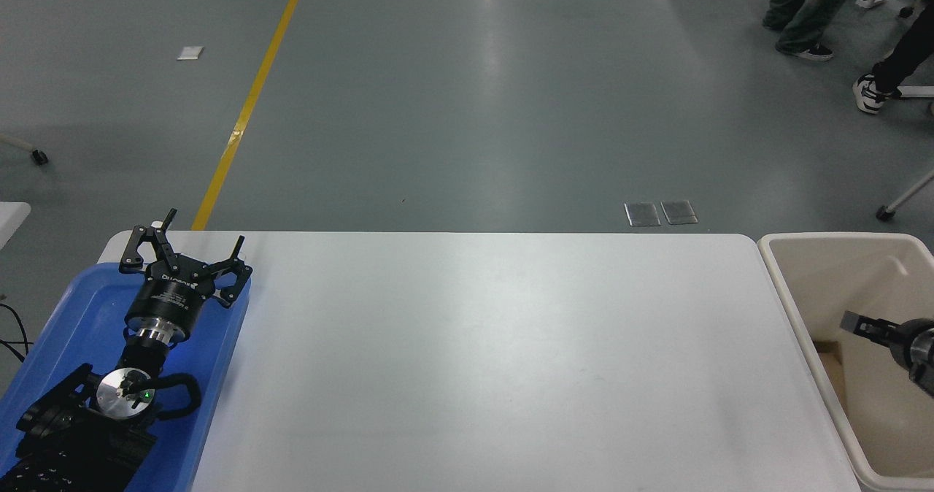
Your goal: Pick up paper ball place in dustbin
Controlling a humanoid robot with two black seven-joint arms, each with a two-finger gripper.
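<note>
The dustbin (773, 273) is a cream-beige bin standing off the table's right end. My right gripper (855, 325) comes in from the right edge and hovers over the bin's inside. One black finger (868, 325) shows, pointing left, with nothing in it, so the gripper reads as open and empty. The paper ball is not in view. A brownish patch (828, 357) shows low inside the bin by its left wall. My left gripper (191, 247) is parked open at the lower left.
The left arm rests over a shallow blue tray (58, 331) at the table's left end. The white table (474, 360) spans the middle. People's legs and shoes (803, 39) and chair legs stand on the grey floor at the top right.
</note>
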